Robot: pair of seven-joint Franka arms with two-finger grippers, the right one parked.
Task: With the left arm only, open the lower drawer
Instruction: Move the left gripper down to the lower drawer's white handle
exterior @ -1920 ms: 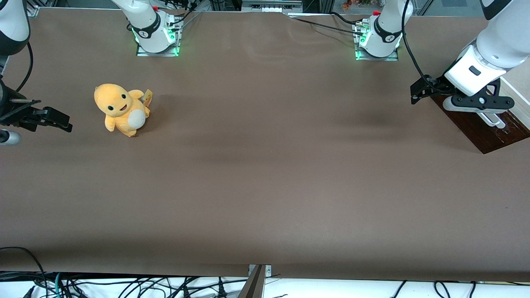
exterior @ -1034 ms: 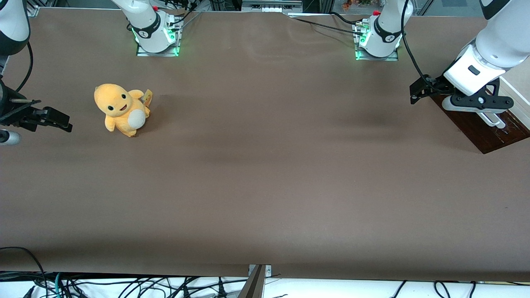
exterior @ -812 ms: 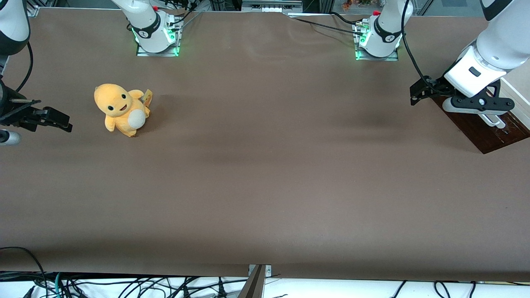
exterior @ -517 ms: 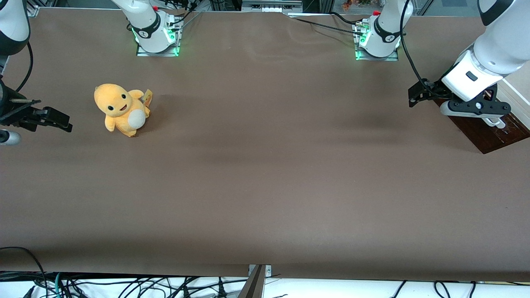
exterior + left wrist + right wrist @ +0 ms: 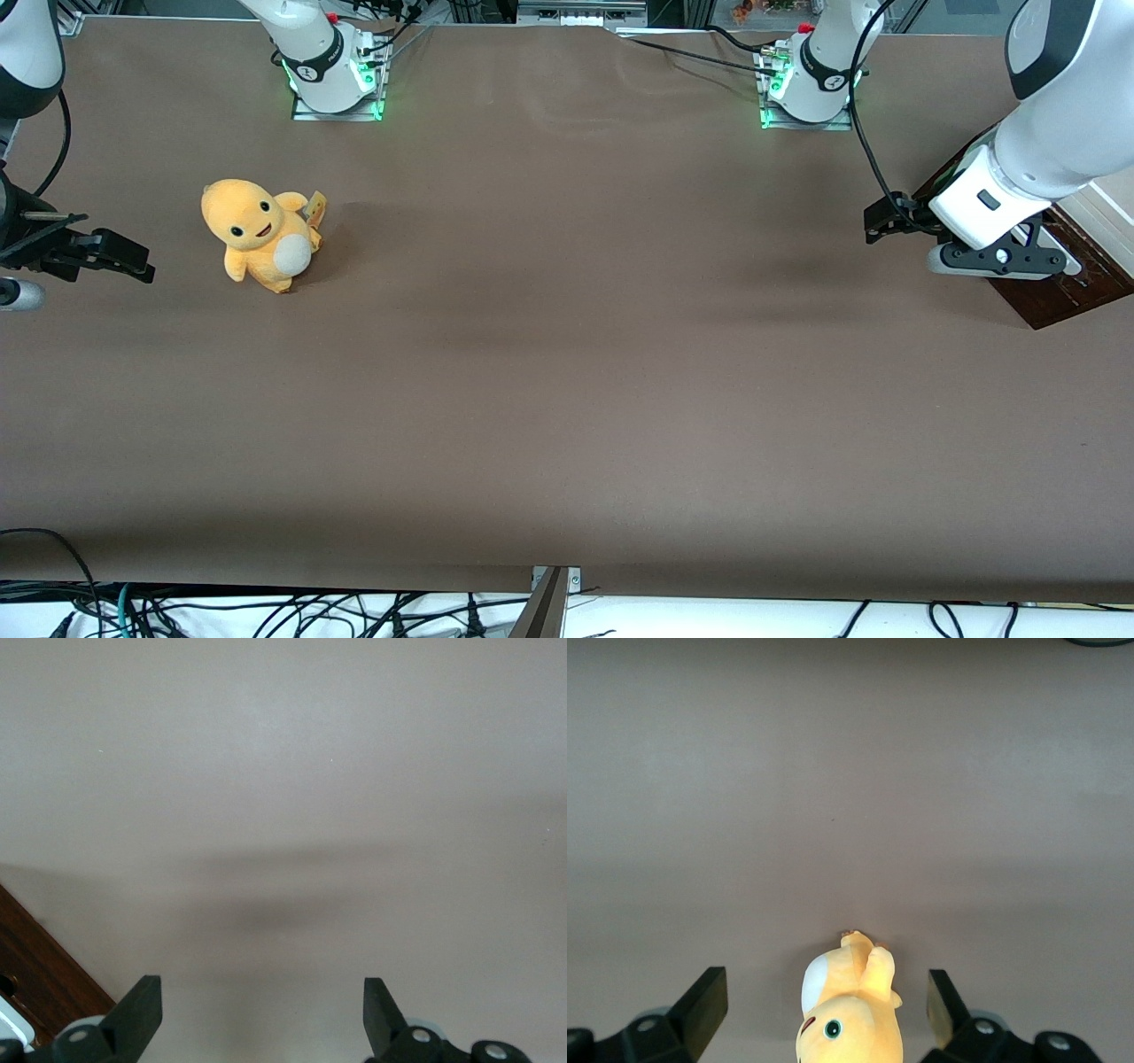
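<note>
- In the front view we saw the left arm [image 5: 1054, 97], glossy white with a dark grey band, reaching down at the working arm's end of the table [image 5: 567, 399].
- Its gripper [image 5: 997, 260] hung high above the edge of the drawer [image 5: 1059, 297], a flat panel of dark brown wood lying at the table's edge; the arm and the black gripper bar covered a good part of that wood.
- A black cable [image 5: 873, 142] ran from the arm's base [image 5: 811, 84] down to the wrist, where a black bracket stuck out toward the parked arm's end.
- A yellow plush toy [image 5: 259, 232] with a white belly sat upright well apart from the drawer, toward the parked arm's end; nothing stood between the two.
- The table was covered in a smooth, matt brown sheet, with a soft shadow under the arm.
- In the left wrist view we saw the gripper [image 5: 257, 1014] with its two flat black fingers [image 5: 142, 1010] spread wide and holding nothing; only bare table showed between them.
- A corner of the drawer [image 5: 40, 979] showed beside one finger, with visible grain in its dark brown wood, and a bit of white beside it that we could not make out.
- In the right wrist view we saw the toy [image 5: 850, 1005] from above, soft and rounded, on the same plain brown table [image 5: 850, 771].
</note>
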